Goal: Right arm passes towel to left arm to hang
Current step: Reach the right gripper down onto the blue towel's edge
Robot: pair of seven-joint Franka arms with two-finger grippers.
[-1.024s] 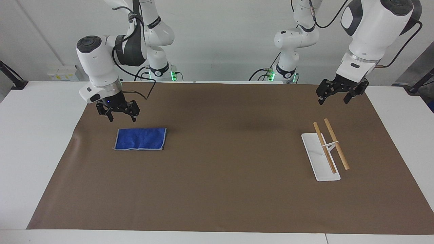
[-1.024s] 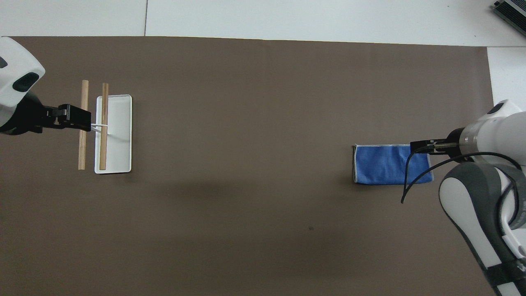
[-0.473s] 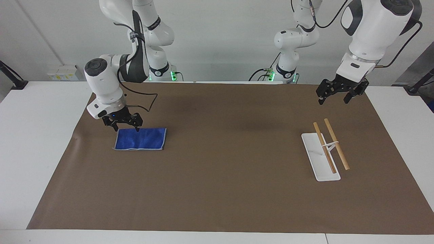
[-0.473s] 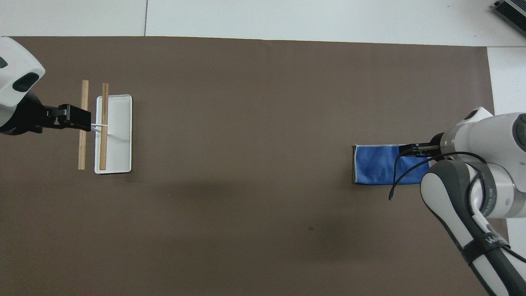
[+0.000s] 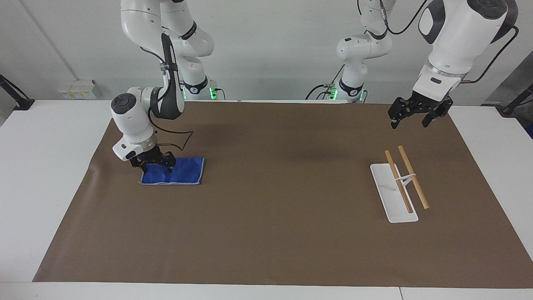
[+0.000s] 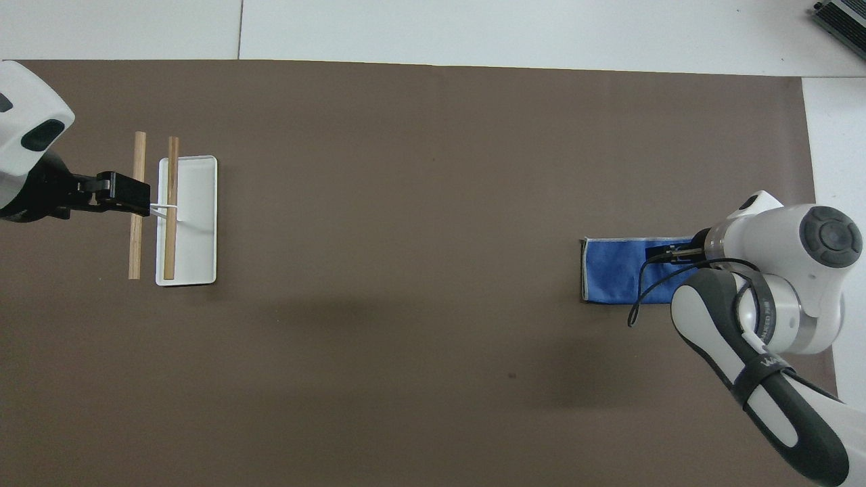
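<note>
Tabletop unchanged; right gripper has dropped, open, onto towel.

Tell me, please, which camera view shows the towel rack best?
The facing view: there the rack shows its white base, its stand and both wooden bars unobstructed. In the overhead view the waiting left gripper overlaps one bar, though the base shows.

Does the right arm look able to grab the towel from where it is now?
Probably yes: the right gripper is open and down at the end of the towel, which lies flat on the mat with nothing on it.
</note>
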